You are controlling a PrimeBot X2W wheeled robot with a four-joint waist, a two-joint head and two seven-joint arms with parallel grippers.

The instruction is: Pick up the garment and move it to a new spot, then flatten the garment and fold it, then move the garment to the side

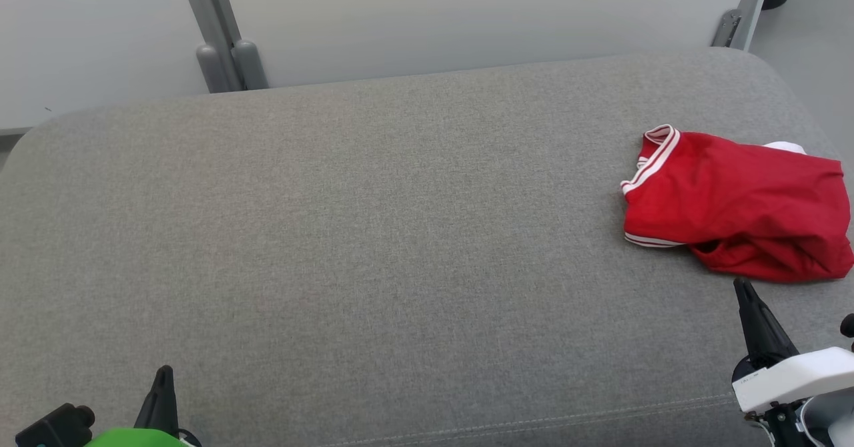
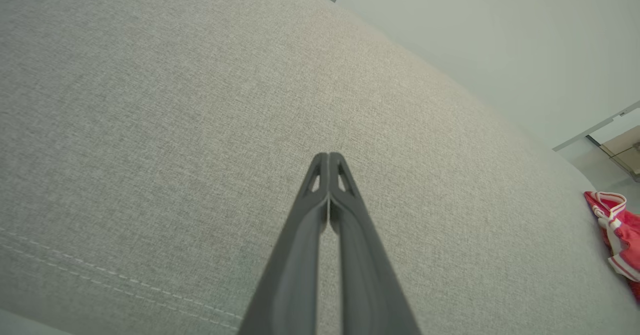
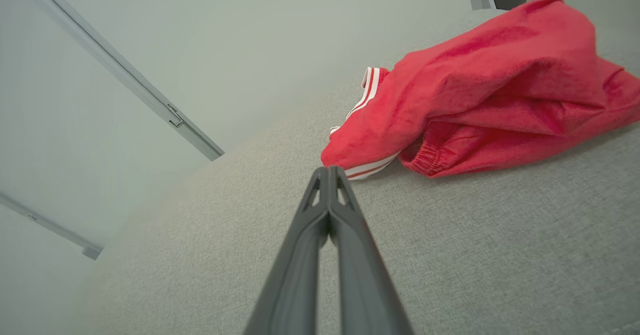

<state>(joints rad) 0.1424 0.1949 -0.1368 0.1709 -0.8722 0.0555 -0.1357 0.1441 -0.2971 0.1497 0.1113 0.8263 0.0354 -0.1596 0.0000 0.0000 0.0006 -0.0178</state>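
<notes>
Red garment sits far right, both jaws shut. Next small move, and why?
Probably open the jaws of the right gripper. They are shut, tips just short of the crumpled red garment and not touching it, so nothing can be grasped yet. The left gripper sits far across the grey cushion, so the right arm seems better placed.

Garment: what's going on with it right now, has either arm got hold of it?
No. The red garment lies in a loose, rumpled heap at the right end of the grey cushion, and nothing is touching it. The right gripper is shut and points at the garment's near edge, a little short of it. The left gripper is shut too, over bare cushion at the near left, far from the garment.
</notes>
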